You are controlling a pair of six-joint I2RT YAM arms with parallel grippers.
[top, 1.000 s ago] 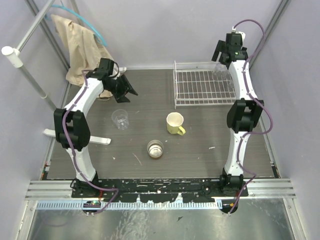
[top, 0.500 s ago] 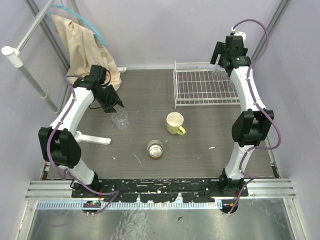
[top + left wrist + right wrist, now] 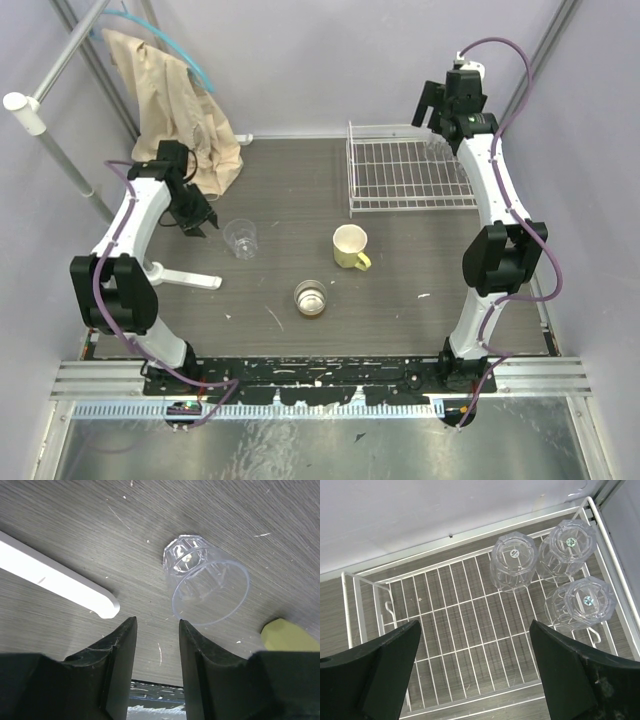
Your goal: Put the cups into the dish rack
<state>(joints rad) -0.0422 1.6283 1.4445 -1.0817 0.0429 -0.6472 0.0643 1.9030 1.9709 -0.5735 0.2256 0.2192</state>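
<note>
Left hand [image 3: 156, 625] hovers low over the table [image 3: 75, 520], its fingers parted by a narrow gap with nothing between them. Just ahead stands a clear tumbler [image 3: 207, 582], upright, mouth up, untouched. Over to the right hand [image 3: 475, 630]: spread wide open above the dish rack [image 3: 400, 178], holding nothing. Three tumblers [image 3: 514, 562] sit upside down in the rack's far right corner. The yellow mug [image 3: 349, 246] and the metallic-brown cup [image 3: 311, 298] stand mid-table, near each other but apart.
</note>
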